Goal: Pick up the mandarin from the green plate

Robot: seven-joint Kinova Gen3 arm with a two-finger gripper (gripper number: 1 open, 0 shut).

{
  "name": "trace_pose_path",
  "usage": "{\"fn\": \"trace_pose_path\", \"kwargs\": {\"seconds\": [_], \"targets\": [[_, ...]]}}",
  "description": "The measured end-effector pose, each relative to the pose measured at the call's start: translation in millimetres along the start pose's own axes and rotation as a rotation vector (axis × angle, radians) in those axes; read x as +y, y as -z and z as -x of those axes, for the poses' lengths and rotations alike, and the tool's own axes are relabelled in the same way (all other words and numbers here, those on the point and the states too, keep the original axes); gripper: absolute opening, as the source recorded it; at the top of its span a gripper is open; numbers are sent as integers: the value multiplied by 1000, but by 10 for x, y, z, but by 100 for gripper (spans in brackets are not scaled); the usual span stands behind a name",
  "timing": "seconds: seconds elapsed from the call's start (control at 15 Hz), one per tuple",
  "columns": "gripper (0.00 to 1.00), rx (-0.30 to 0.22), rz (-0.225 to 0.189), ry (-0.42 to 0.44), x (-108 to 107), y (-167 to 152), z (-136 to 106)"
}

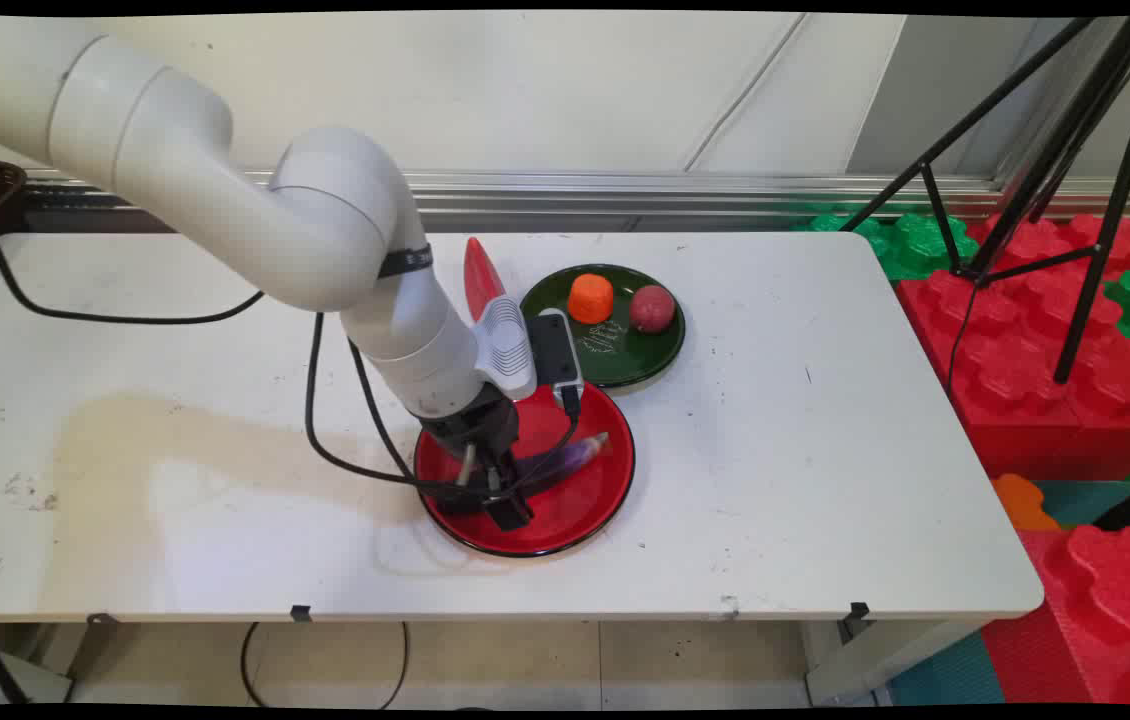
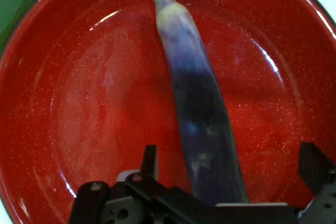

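A white table (image 1: 805, 480) carries two plates side by side, and the gripper (image 1: 497, 500) stands low over the nearer of them, a red plate (image 1: 595, 505) with a dark rim. A purple eggplant (image 1: 565, 459) lies flat in the red plate's well, its pale tip pointing away from the gripper and its dark end running back between the fingers. In the hand view the eggplant (image 2: 202, 129) passes up the middle of the gripper (image 2: 231, 182), with one finger (image 2: 149, 162) to its left close beside it and the other (image 2: 315, 169) well apart to its right: the jaws are open wide and straddle the eggplant, gripping nothing. Whether the left finger touches its skin cannot be told.

Beyond the gripper, touching or just overlapping the red plate's far rim, sits a dark green plate (image 1: 640, 360). On it rest an orange carrot piece (image 1: 590, 298) and, just beside that, a reddish round fruit or vegetable (image 1: 652, 308), the two apart from each other. A red pointed object (image 1: 480, 275) lies on the table behind the gripper's wrist, partly hidden by the arm.

The arm reaches in from the far left, bends at a raised elbow and slopes steeply down to the red plate, its wrist tilted so the fingers point at the plate's near part. Black cables hang from the wrist and trail across the table.
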Motion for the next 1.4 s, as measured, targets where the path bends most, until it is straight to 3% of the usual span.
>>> {"fn": "trace_pose_path", "kwargs": {"seconds": [0.53, 1.07, 1.4], "targets": [[100, 90, -39, -20, 5, 414, 91], [100, 273, -132, 27, -222, 1266, 30], [100, 368, -217, 134, -529, 1596, -176]]}}
